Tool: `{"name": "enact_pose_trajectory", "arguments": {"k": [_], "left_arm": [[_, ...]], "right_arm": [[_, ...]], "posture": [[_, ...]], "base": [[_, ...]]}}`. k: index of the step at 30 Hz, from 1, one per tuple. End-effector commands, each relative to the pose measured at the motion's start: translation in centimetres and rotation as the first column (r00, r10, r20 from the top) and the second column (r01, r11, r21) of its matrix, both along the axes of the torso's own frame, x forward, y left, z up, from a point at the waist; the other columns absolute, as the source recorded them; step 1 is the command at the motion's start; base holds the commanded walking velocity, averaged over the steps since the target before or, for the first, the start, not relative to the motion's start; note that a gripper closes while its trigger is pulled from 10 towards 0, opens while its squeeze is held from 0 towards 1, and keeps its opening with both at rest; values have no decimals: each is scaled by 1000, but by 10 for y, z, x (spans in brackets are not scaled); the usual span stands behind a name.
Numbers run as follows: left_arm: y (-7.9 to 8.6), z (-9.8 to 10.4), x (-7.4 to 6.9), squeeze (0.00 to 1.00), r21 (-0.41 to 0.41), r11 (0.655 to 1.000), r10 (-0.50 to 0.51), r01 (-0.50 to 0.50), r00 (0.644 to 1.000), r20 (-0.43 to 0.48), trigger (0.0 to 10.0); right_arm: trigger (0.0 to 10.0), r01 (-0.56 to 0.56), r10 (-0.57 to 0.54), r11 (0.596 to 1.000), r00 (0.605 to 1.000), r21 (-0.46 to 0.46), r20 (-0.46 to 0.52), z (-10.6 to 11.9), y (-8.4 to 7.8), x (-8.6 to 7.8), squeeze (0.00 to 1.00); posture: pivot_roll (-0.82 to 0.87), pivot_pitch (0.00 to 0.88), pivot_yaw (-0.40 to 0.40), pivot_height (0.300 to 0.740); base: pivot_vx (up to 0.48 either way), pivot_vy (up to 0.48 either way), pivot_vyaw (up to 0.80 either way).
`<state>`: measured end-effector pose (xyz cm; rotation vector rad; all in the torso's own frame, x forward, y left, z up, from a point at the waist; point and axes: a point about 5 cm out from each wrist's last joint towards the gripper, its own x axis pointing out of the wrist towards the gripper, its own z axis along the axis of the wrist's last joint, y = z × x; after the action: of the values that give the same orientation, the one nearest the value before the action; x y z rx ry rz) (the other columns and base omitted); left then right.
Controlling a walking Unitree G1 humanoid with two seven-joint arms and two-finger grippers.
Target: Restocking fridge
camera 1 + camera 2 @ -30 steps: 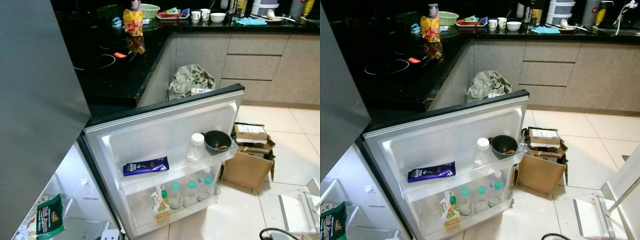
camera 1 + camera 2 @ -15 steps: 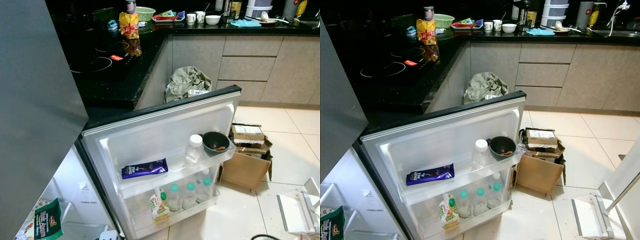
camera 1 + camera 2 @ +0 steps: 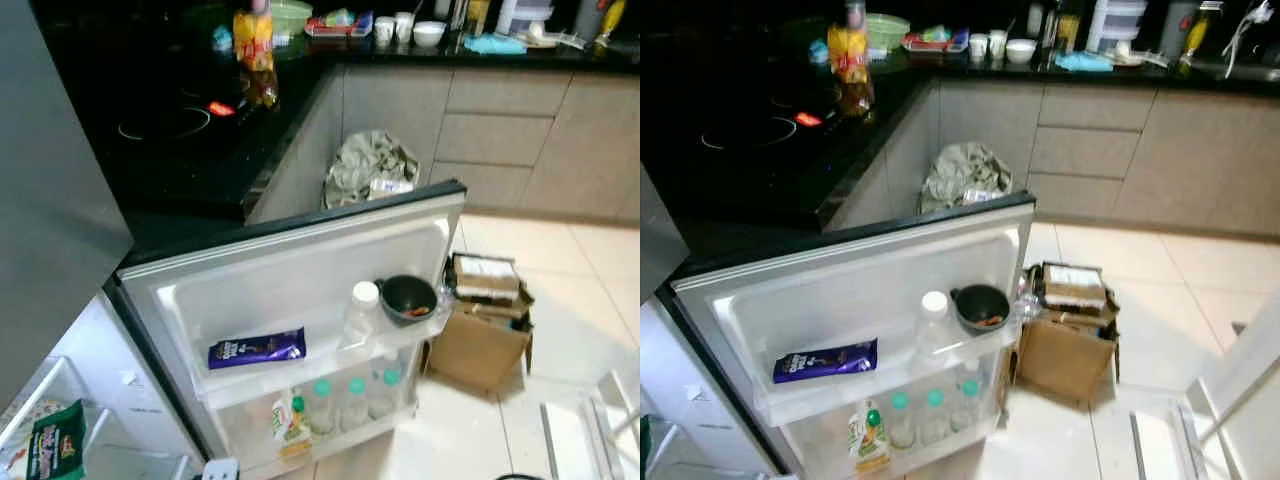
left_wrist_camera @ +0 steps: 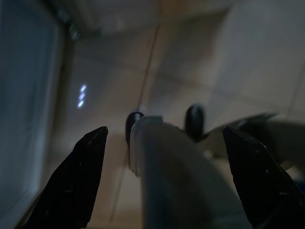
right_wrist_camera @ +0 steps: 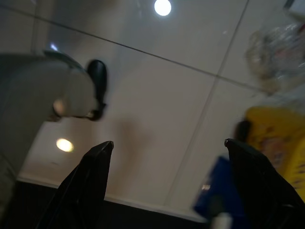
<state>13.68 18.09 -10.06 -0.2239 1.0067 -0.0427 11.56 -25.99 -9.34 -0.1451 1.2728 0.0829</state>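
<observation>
On fridge door (image 3: 300,270) shelf: purple bar (image 3: 256,349), label unreadable; left claw (image 4: 164,138), right claw (image 5: 167,148) spread, empty

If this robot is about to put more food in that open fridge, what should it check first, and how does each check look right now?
1. Fridge door open: ok.
2. Free space on upper door shelf between chocolate bar and white-capped bottle: ok.
3. Lower door shelf: crowded with bottles, not ok.
4. Left gripper open, holding nothing: ok.
5. Right gripper open, holding nothing: ok.
6. Floor path: cardboard box sits beside the door, not ok.
</observation>
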Motion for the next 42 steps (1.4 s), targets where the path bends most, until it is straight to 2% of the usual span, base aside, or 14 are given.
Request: {"name": "enact_pose_trajectory", "arguments": {"k": [1, 21, 39, 42], "left_arm": [[0, -5, -13, 0, -5, 1000, 13, -13, 999, -43, 10000], [1, -4, -12, 0, -4, 1000, 2, -2, 999, -42, 10000], [1, -4, -12, 0, -10, 1000, -3, 3, 999, -42, 10000], [1, -4, -13, 0, -9, 1000, 1, -1, 999, -49, 10000]], "right_arm": [[10000, -25, 25, 1000, 1000, 8, 0, 0, 4, 3, 0], [10000, -60, 61, 998, 998, 9, -33, -2, 3, -5, 0], [10000, -68, 69, 997, 997, 49, -19, -4, 12, -3, 0], [10000, -65, 66, 998, 998, 24, -24, -4, 11, -5, 0]], "posture": [[-88, 0, -15, 740], [-93, 0, -9, 740], [-91, 0, 2, 740], [-91, 0, 2, 740]], "base": [[0, -450, 731], [0, -453, 732], [0, -446, 736], [0, 0, 0]]}}
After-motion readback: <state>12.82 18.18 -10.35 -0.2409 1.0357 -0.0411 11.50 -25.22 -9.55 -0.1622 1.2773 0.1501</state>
